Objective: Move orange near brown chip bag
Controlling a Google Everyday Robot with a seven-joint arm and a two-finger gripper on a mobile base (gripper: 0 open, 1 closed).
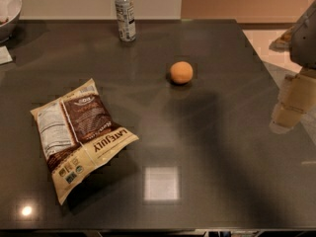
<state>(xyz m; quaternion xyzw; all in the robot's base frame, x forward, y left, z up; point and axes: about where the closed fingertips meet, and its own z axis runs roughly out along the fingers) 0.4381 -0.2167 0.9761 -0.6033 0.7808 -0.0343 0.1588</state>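
Note:
The orange (pixel 181 72) is a small round fruit resting on the dark table (pixel 222 147), right of centre and towards the back. The brown chip bag (pixel 79 132) lies flat at the front left, cream edged with a dark brown panel, a white nutrition label and "LATE JULY" lettering. A wide stretch of bare table separates the orange and the bag. My gripper (pixel 289 107) hangs at the right edge of the view, above the table's right side, well to the right of the orange and a little nearer the front. It holds nothing that I can see.
A clear plastic bottle (pixel 125 14) stands upright at the back of the table, left of the orange. A grey bowl (pixel 7 11) sits at the back left corner with a white card (pixel 5 56) beside it. The table's right edge runs under my arm.

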